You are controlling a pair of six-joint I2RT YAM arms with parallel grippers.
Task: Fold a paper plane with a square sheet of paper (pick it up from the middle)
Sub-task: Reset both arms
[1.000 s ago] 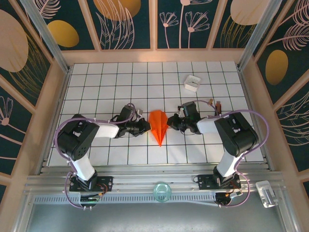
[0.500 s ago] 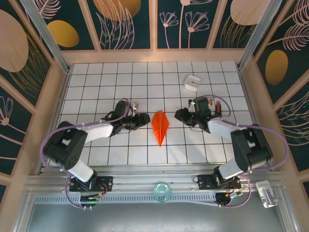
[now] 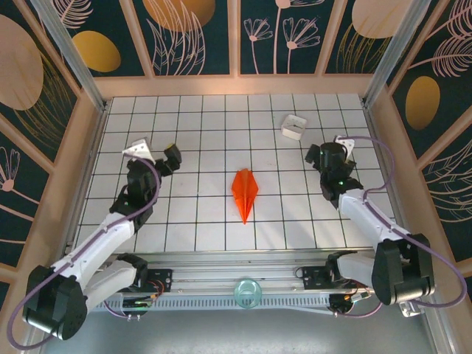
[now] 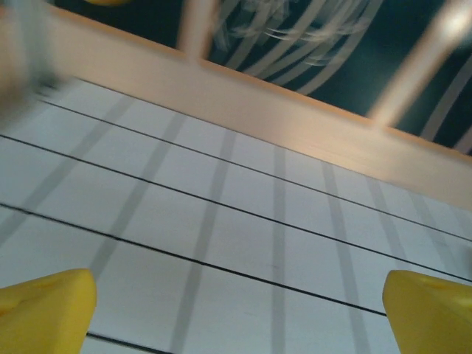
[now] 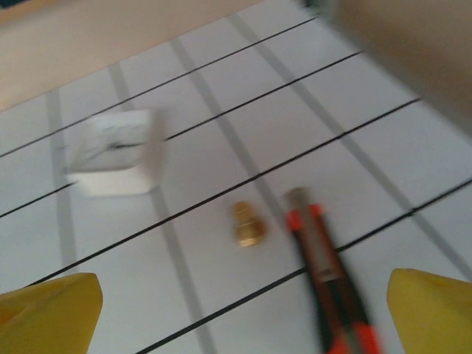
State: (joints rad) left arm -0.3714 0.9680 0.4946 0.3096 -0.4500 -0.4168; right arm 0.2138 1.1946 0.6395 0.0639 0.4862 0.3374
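Two grippers, jaws wide, empty: left gripper [image 3: 155, 153] near the left edge, right gripper [image 3: 333, 147] by the small white clock | slim pointed orange-red paper plane [image 3: 244, 193] lies mid-table, well apart from both | step: folding looks finished | next: parking only, judged | room: open around the plane; orange-handled cutter [image 5: 324, 273] crowds the right side

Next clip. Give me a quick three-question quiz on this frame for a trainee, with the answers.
1. True or false: the paper plane lies on the table, clear of the left gripper and right gripper.
2. Right wrist view: what lies beside the brass fitting? A an orange-and-black tool; B scissors; C a cup.
3. Fill in: both grippers' jaws stand ____.
Key: 1 true; 2 A; 3 open.
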